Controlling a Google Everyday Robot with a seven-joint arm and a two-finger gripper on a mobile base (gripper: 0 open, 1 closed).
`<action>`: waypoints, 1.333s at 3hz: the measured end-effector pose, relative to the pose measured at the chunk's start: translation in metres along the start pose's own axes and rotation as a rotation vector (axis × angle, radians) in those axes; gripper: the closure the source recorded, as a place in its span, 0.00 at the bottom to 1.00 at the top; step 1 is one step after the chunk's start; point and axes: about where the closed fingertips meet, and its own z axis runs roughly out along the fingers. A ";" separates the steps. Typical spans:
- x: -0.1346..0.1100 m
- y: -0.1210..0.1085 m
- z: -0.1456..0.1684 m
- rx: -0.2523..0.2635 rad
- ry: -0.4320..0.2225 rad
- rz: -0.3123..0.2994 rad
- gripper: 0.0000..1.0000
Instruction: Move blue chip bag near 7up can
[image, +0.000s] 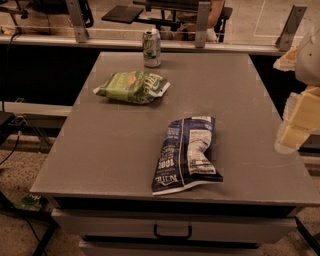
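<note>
I see a navy blue chip bag (187, 155) with white lettering on the plain grey table (115, 150), alongside a green chip bag (132, 86) and a green-and-white 7up can (151, 47). The cream gripper (295, 131) hangs off the table's right edge.

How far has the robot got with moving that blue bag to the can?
Done: nothing yet. The blue bag lies near the table's front edge, far from the can at the back, with a green bag between them. In hand: the gripper hangs off the table's right side, not touching the bag. Left: grasping the bag, carrying it back and setting it beside the can.
</note>
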 end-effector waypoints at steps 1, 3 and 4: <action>0.000 0.000 0.000 0.000 0.000 0.000 0.00; -0.034 0.023 0.028 -0.093 -0.065 -0.078 0.00; -0.057 0.031 0.061 -0.140 -0.098 -0.137 0.00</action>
